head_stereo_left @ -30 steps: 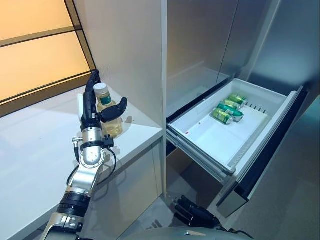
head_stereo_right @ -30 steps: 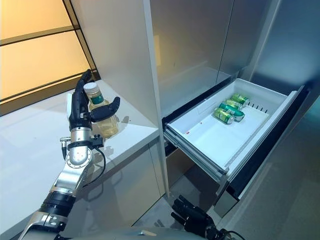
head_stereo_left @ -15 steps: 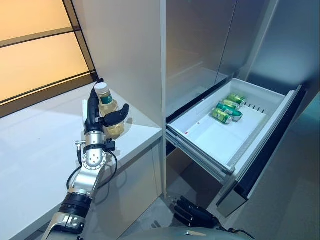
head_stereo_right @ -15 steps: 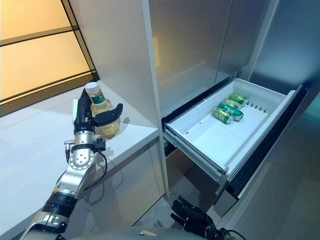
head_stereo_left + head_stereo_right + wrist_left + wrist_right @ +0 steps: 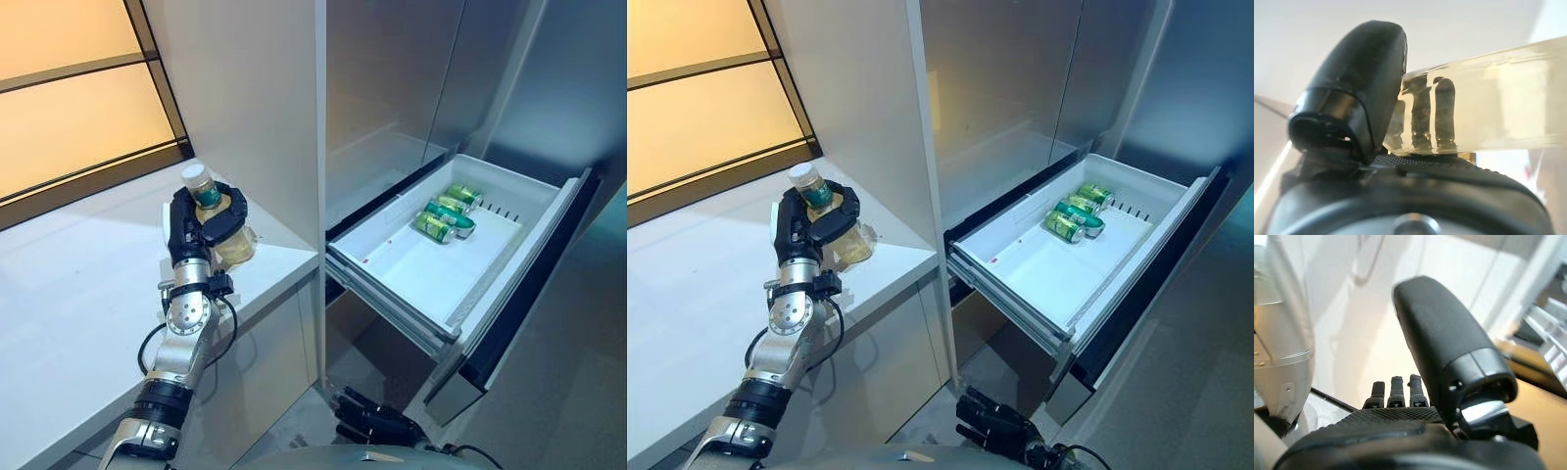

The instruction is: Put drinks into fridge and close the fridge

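Note:
A clear bottle (image 5: 233, 251) of yellowish drink with a white cap and green label stands on the white counter (image 5: 78, 294), next to the tall cabinet wall. My left hand (image 5: 194, 221) is shut on it, fingers and thumb curled round its upper body. In the left wrist view the fingers show through the bottle (image 5: 1488, 103). My right hand (image 5: 377, 423) hangs low in front of the cabinet, open and empty, well below the open fridge drawer (image 5: 392, 284). Green cans (image 5: 446, 211) lie at the far end of the drawer.
The white fridge drawer is pulled far out to the right, with its dark front panel (image 5: 529, 294) at the right. The tall cabinet wall (image 5: 255, 108) stands between the counter and the fridge. An orange-lit panel (image 5: 69, 98) backs the counter.
My left hand has closed: its fingers were straight beside the bottle, and now they and the thumb wrap round it. The bottle leans slightly. The right hand has stayed low.

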